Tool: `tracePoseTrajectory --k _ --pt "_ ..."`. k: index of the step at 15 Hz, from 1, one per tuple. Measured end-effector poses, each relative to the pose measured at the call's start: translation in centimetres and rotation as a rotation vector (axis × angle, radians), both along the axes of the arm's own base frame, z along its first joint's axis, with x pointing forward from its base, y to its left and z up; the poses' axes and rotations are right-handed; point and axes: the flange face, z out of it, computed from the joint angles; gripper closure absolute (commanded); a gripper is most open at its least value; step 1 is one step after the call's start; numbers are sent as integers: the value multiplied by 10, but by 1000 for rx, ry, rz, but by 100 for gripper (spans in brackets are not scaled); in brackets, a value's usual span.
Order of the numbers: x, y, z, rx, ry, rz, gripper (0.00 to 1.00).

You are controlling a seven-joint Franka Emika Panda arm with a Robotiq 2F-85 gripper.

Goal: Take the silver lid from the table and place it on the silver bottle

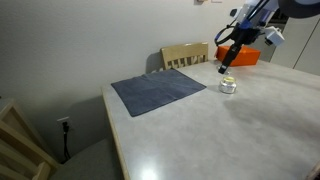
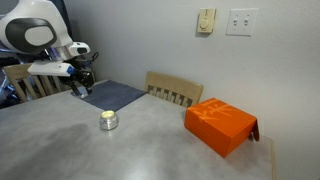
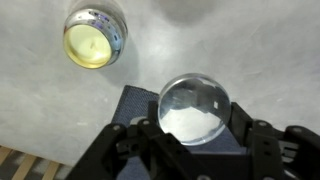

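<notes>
The silver lid (image 3: pixel 191 103), a round shiny disc, is held between my gripper's (image 3: pixel 194 128) fingers in the wrist view. The silver bottle (image 3: pixel 94 38) stands open on the table at the upper left of that view, showing a yellowish inside, apart from the lid. In both exterior views the gripper (image 1: pixel 226 63) (image 2: pixel 80 84) hangs above the table a little away from the bottle (image 1: pixel 228 85) (image 2: pixel 108 121). The lid is small but can be made out in the second exterior view.
A dark blue cloth (image 1: pixel 160 90) (image 2: pixel 112 95) lies on the grey table (image 1: pixel 200 130) next to the bottle. An orange box (image 2: pixel 220 125) (image 1: pixel 245 57) sits near a table edge. A wooden chair (image 2: pixel 170 90) (image 1: pixel 185 55) stands behind the table.
</notes>
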Motion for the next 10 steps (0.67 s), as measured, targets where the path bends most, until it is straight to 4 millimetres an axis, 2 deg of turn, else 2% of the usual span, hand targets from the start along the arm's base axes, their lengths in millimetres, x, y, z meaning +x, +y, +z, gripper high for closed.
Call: tracePoseTrajectory --k 4,10 --pt "8 -14 2 -4 -1 -88 56" --pt "31 -43 18 -58 42 -276 56"
